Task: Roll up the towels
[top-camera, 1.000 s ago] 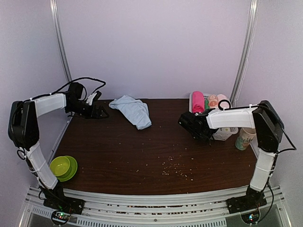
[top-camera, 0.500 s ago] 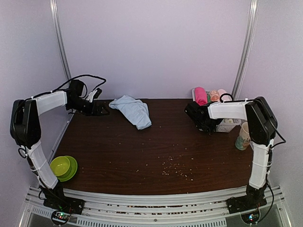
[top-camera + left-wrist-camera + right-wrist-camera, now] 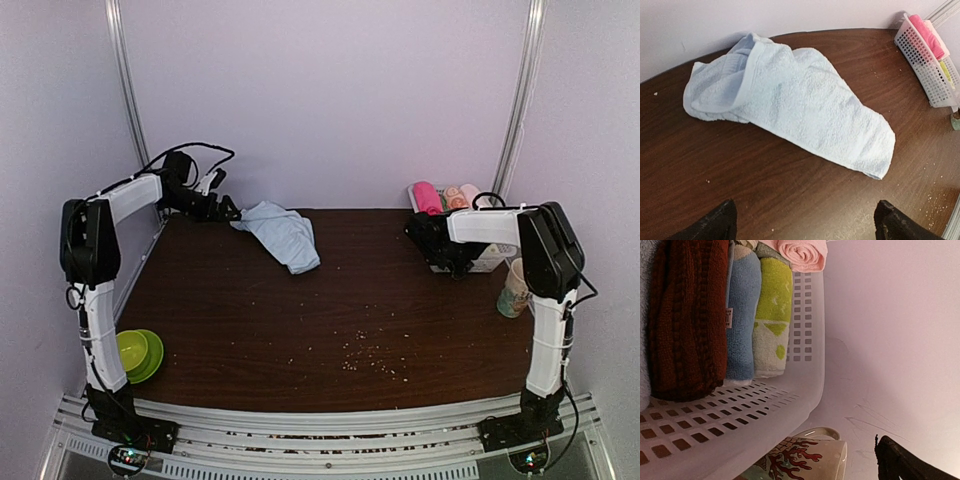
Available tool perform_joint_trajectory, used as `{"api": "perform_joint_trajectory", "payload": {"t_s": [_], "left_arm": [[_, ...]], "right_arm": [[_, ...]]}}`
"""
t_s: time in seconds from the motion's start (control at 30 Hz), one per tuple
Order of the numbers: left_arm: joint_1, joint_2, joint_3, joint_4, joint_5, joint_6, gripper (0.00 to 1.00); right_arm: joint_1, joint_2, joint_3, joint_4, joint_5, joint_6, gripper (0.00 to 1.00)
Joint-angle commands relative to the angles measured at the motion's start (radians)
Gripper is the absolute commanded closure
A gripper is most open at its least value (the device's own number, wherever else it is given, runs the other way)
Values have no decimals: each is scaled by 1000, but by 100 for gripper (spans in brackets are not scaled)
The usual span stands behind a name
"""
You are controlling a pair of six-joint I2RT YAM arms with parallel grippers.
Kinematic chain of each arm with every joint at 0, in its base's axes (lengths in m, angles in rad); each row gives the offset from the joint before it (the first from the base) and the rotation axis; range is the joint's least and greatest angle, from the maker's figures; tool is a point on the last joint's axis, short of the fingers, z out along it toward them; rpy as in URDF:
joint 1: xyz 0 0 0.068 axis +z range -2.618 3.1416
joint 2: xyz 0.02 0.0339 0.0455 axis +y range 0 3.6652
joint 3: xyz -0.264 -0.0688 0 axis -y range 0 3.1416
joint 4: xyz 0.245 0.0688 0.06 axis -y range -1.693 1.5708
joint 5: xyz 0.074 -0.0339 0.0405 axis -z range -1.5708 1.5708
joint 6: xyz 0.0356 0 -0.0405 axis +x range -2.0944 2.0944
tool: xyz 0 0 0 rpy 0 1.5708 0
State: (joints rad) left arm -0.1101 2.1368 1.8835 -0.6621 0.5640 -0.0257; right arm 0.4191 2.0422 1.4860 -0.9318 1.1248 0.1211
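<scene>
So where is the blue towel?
In the top view, the light blue towel lies crumpled at the far edge of the table, left of the middle, just beside the left gripper.

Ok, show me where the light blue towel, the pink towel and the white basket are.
light blue towel [image 3: 790,105], left wrist view, middle of the crumpled cloth.
pink towel [image 3: 927,32], left wrist view, its long upper side.
white basket [image 3: 922,67], left wrist view, perforated side wall.

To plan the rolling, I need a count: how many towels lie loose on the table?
1: the blue towel, crumpled at the back left of the table. The pink towel is in the basket at the back right; more may be hidden there.
</scene>
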Motion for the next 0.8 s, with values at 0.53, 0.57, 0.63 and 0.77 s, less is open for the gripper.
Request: {"api": "perform_joint_trajectory", "payload": {"t_s": [0.53, 0.57, 0.63, 0.77], "left_arm": [[-62, 251, 245, -81, -96, 79, 2], [-61, 251, 241, -81, -96, 79, 2], [-61, 244, 230, -80, -105, 79, 2], [-62, 205, 180, -63, -124, 79, 2]], "right_arm": [[354, -332, -75, 367, -590, 25, 1], [373, -309, -64, 425, -656, 30, 1], [400, -240, -2, 504, -756, 56, 0], [432, -38, 191, 559, -843, 134, 5]]}}
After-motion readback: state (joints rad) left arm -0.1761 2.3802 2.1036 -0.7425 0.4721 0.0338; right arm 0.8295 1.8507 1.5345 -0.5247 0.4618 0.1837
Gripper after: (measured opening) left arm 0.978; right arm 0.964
